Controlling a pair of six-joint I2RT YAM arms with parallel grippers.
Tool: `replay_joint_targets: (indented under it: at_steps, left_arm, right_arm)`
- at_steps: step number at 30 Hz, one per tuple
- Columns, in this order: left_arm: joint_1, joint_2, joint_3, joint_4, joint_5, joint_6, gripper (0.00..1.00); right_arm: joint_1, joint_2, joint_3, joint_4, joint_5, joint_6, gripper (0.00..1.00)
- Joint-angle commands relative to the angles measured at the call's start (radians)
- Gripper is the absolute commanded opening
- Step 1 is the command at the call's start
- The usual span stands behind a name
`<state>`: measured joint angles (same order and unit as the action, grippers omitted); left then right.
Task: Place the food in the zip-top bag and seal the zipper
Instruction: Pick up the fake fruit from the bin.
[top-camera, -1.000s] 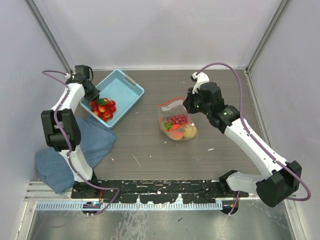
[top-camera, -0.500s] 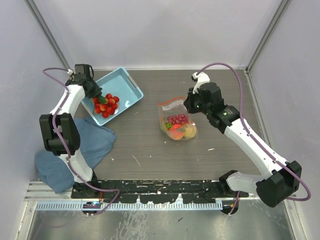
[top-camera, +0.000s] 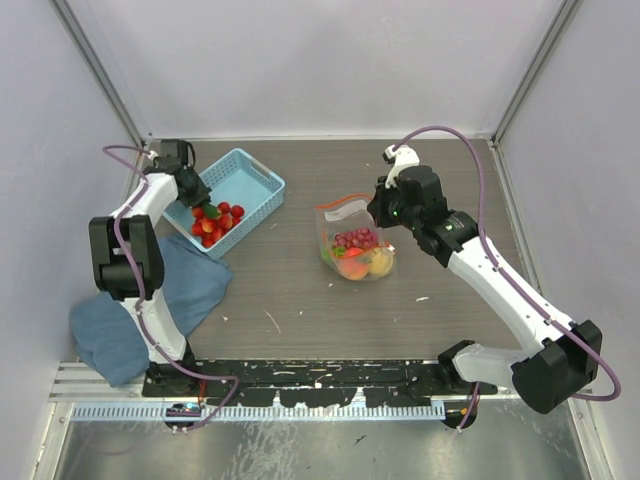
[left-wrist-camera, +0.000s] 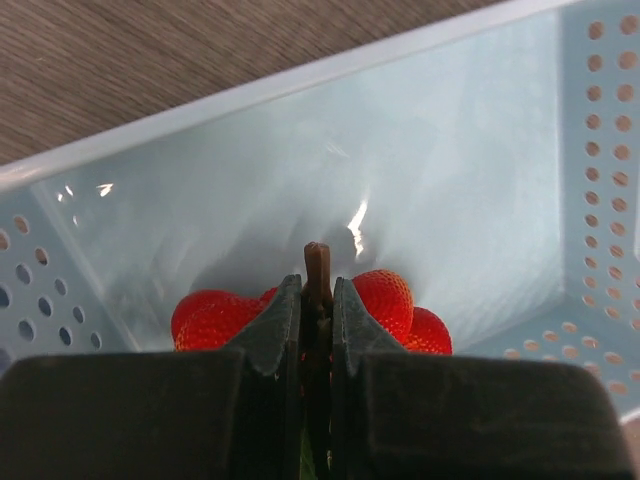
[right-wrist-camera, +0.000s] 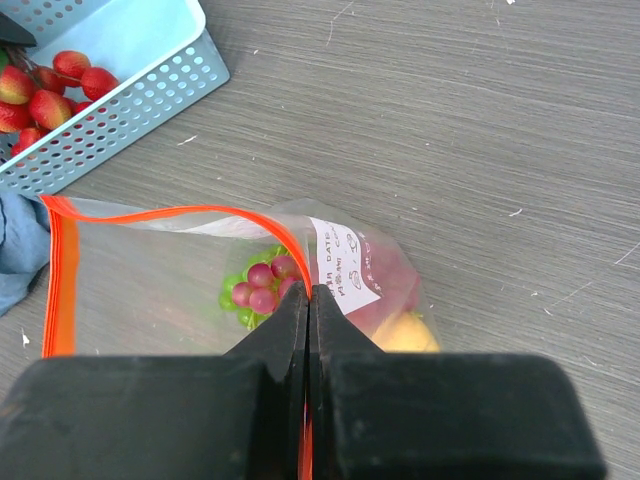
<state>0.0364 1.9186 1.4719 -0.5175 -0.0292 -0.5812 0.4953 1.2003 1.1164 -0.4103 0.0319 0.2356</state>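
My left gripper (top-camera: 197, 193) is shut on the brown stem (left-wrist-camera: 318, 262) of a bunch of small red berries (top-camera: 215, 222), held inside the light blue basket (top-camera: 252, 180). The berries (left-wrist-camera: 388, 297) show just beyond the fingertips in the left wrist view. My right gripper (top-camera: 377, 212) is shut on the red-orange zipper strip (right-wrist-camera: 180, 212) of the clear zip-top bag (top-camera: 340, 218), holding its mouth open and raised. Inside the bag lie purple and green grapes (right-wrist-camera: 262, 285), a yellow fruit (right-wrist-camera: 405, 335) and an orange-pink peach (top-camera: 352, 266).
A blue cloth (top-camera: 150, 300) lies crumpled at the near left, beside the left arm. The basket (right-wrist-camera: 130, 90) stands left of the bag, at the back left. Grey walls close in the table on three sides.
My left gripper has shifted slightly right with the berries, and the basket has turned and slid a little. The right arm and bag have not moved.
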Motion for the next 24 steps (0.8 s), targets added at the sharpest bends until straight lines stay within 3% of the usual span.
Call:
replay_joint_targets:
  at_steps: [1, 8, 24]
  left_arm:
    - [-0.025, -0.154, -0.024, 0.090, 0.008, 0.056, 0.00]
    - [-0.100, -0.339, -0.129, 0.188, 0.009, 0.099, 0.00]
    - [-0.401, -0.749, -0.244, 0.299, 0.006, 0.178, 0.00]
  right_arm:
    - [-0.001, 0.004, 0.013, 0.066, 0.004, 0.007, 0.01]
    - [-0.001, -0.008, 0.005, 0.064, 0.003, 0.013, 0.01]
    - [-0.001, -0.022, -0.009, 0.068, 0.002, 0.035, 0.01]
